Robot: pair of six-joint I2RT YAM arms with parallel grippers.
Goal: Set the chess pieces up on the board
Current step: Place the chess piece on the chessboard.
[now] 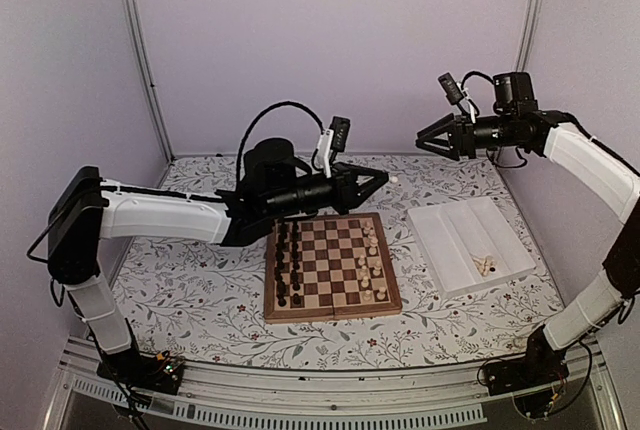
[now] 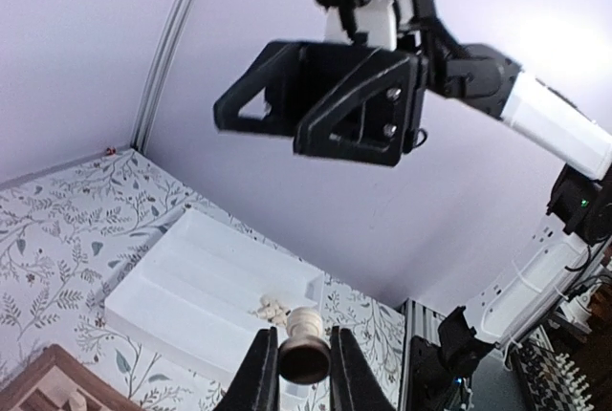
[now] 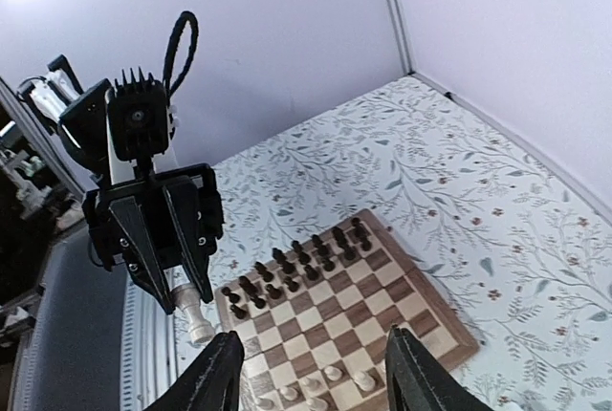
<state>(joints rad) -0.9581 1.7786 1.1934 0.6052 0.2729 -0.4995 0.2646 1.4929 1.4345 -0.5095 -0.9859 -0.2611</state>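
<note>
Top view: your left gripper (image 1: 380, 180) hangs above far edge of board (image 1: 340, 250); right gripper (image 1: 422, 140) high over table's far right.
Left wrist: your jaws pinch pale chess piece (image 2: 304, 323).
Right wrist: your jaws spread, empty, above board.

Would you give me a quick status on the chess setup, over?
Left gripper shut on pale chess piece, raised near the board. Right gripper open, empty, raised. Few pale pieces in tray. Nothing seen blocking the board.

One board (image 1: 333, 313); one white tray (image 1: 450, 225); two arms (image 1: 160, 218) (image 1: 590, 160); one cream piece (image 2: 304, 320) held aloft; board pieces (image 1: 289, 265) too small to count.
</note>
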